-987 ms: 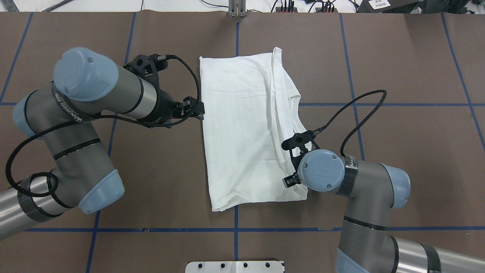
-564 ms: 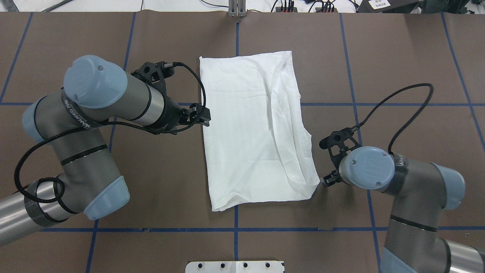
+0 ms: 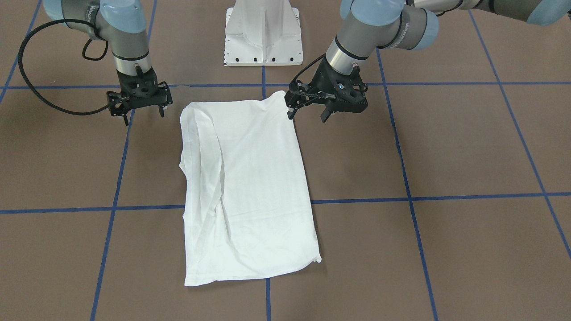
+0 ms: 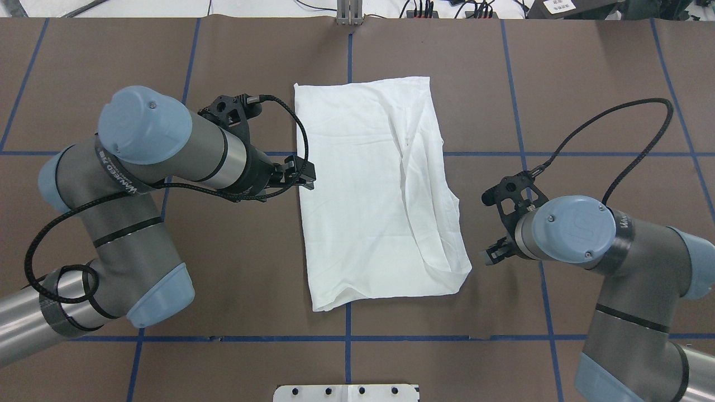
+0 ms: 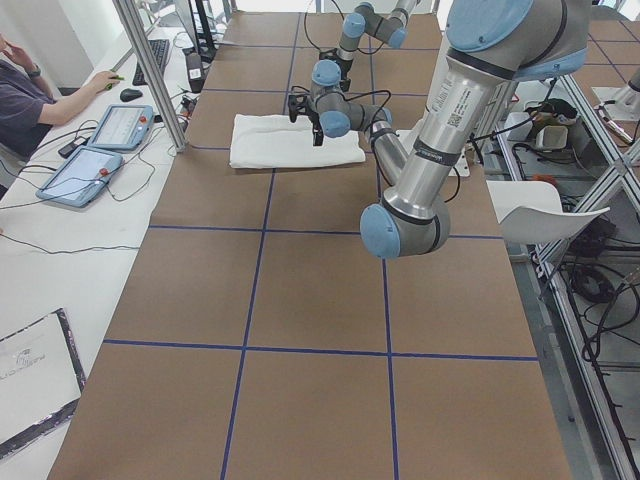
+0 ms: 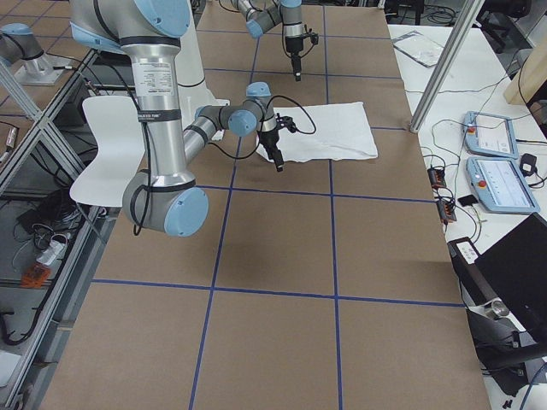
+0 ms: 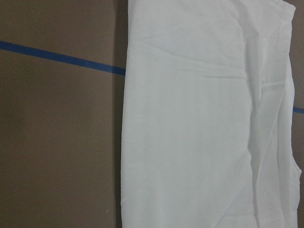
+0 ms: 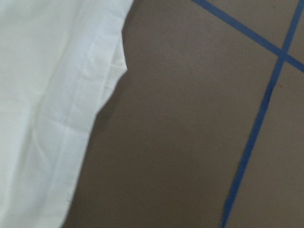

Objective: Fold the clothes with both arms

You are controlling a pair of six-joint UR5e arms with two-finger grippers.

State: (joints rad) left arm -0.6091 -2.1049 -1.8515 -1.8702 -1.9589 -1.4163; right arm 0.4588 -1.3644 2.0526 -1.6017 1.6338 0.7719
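Observation:
The clothes, a white shirt (image 4: 363, 195), lie folded into a long rectangle in the middle of the brown table (image 4: 586, 84), with a creased flap along the right side. The shirt (image 3: 250, 187) shows no text. My left gripper (image 4: 301, 174) hovers at the shirt's left edge, open and empty; in the front view the left gripper (image 3: 308, 111) stands beside the corner toward the pedestal. My right gripper (image 3: 142, 113) is open and empty, clear of the cloth. From overhead the right gripper (image 4: 494, 254) sits just right of the shirt's near right corner. Shirt fabric (image 7: 190, 133) and bare table fill the wrist views.
The white pedestal (image 3: 263, 35) stands at the robot's side of the table. Blue tape lines (image 4: 346, 338) cross the brown surface. In the left side view a person (image 5: 30, 90) sits at a desk with tablets (image 5: 120, 125) behind a metal post (image 5: 150, 70).
My right gripper has moved off the shirt's right flap to the right. The flap now lies spread out. The left gripper has shifted slightly along the left edge.

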